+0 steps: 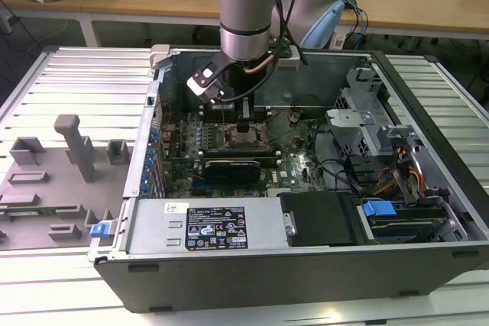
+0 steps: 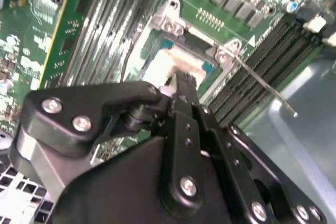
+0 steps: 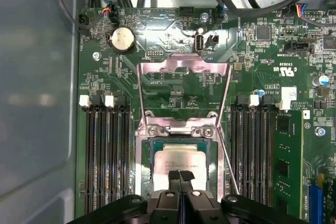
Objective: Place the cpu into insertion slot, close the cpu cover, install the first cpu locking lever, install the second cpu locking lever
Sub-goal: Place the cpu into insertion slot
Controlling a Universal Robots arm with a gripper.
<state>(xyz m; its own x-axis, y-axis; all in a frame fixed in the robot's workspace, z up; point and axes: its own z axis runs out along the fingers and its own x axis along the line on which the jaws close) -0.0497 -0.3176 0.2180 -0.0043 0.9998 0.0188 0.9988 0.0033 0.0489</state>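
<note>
Hovering over chip with gripper pinched fully together, gripping nothing. Seated flat in socket, middle of board, between memory slot rows. With cover flipped up open, lever unlatched.

End effector over cpu, memory slots beside

The cpu is lying in the insertion slot beneath the pincer, memory slots flanking it, the cpu cover standing open alongside
</note>
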